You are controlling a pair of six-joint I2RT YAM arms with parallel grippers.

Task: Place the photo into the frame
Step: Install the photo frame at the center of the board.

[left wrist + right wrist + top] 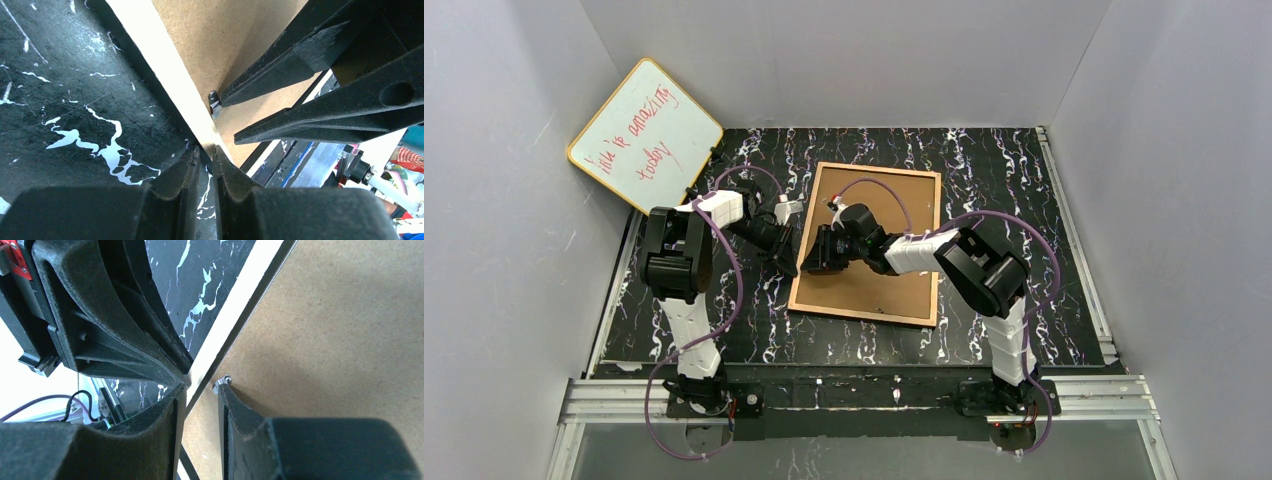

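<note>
The frame (864, 314) lies back-up in the middle of the table (984, 180). Its long axis runs near to far with a slight lean, and the brown backing panel (879, 290) sits inside its pale wood rails. The photo shows in no view (it may be under the panel; I cannot tell). Both arms meet at the near part of the frame's left rail. The left claw (210, 155) comes in from the table side, its fingers all but pressed together, seemingly nipping the rail's outer edge. The right claw (200, 395) reaches across from the right and stands spread just inside that rail. One fingertip is over the panel's edge, and the other touches a small metal clip (222, 381) on the panel, just inside the rail. The clip therefore lies right at the right claw's inner tip. That arm looks placed to work it while the left steadies the frame.
</note>
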